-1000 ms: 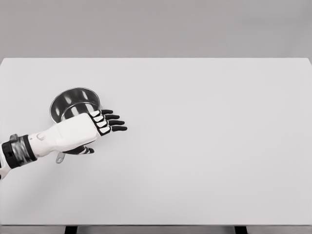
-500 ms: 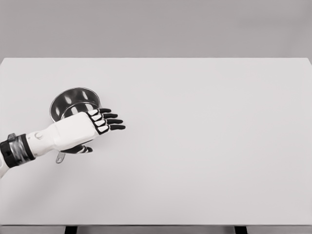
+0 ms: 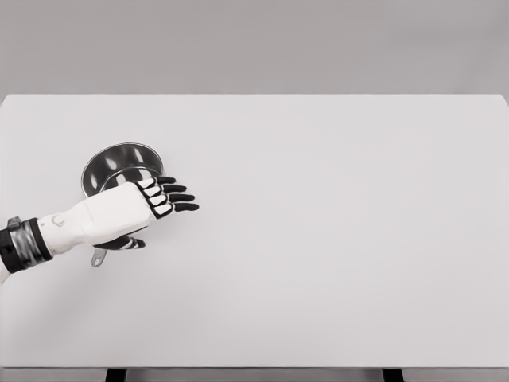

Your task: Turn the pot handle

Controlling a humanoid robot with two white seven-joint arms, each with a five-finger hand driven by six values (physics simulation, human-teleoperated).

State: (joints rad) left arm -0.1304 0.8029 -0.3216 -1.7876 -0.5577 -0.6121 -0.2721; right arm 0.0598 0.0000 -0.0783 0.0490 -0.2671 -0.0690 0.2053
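Compared with the earlier frames, note that the left hand [image 3: 127,208] sits slightly further back toward the left edge, while the pot [image 3: 119,165] keeps its place. Observe the white table [image 3: 334,239] filling the view, with the steel pot standing upright on its left part and the hand covering the pot's near rim. You see the four black fingers [image 3: 179,196] extended and slightly spread past the pot's right side, holding nothing, the thumb curled beneath the palm, and the end of the pot handle [image 3: 97,258] showing just below the wrist.
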